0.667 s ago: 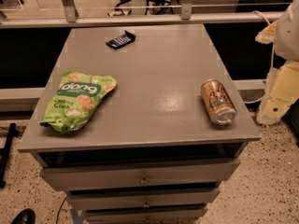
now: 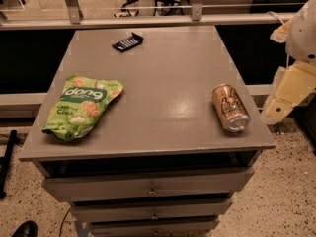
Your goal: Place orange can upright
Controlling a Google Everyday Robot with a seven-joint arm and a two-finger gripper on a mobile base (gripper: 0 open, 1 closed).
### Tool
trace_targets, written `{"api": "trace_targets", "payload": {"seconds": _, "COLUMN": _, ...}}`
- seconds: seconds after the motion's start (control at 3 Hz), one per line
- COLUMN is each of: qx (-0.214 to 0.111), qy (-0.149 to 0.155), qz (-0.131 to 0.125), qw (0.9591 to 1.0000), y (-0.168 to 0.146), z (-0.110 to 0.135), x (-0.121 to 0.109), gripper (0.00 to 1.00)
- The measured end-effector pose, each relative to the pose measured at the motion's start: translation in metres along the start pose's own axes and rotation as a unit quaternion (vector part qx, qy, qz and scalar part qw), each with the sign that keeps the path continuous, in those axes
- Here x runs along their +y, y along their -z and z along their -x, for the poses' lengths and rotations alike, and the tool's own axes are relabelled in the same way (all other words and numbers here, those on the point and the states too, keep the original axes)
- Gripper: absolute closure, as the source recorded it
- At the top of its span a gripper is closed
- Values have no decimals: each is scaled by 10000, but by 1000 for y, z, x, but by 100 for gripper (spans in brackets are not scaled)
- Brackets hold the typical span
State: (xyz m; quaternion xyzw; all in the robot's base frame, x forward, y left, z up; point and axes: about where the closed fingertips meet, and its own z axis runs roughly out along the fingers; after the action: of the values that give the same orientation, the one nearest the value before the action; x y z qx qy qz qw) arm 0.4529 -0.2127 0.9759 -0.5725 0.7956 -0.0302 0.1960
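The orange can (image 2: 230,107) lies on its side near the right front corner of the grey table (image 2: 163,88), its silver end facing the front edge. My gripper (image 2: 289,94) shows as pale cream parts of the arm at the right edge of the camera view, off the table and to the right of the can, not touching it.
A green snack bag (image 2: 81,106) lies flat at the table's left front. A small dark packet (image 2: 127,42) lies at the back. Drawers (image 2: 150,187) sit below the tabletop. A rail (image 2: 148,19) runs behind the table.
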Motion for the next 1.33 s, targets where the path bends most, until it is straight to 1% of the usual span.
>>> {"api": "trace_targets", "payload": {"seconds": 0.33, "qx": -351, "qy": -746, "qz": -286, "qw": 9962, "y": -25, "z": 14, "x": -23, "gripper": 0}}
{"api": "trace_targets", "payload": {"seconds": 0.67, "qx": -300, "qy": -1523, "qz": -454, "qw": 9868, "y": -60, "z": 16, "x": -48, "gripper": 0}}
{"api": "trace_targets", "payload": {"seconds": 1.0, "qx": 72, "qy": -2226, "qz": -426, "qw": 9740, "y": -99, "z": 4, "x": -58, "gripper": 0}}
{"api": "trace_targets", "payload": {"seconds": 1.33, "qx": 413, "qy": -2995, "qz": -349, "qw": 9526, "y": -131, "z": -7, "x": -57, "gripper": 0}}
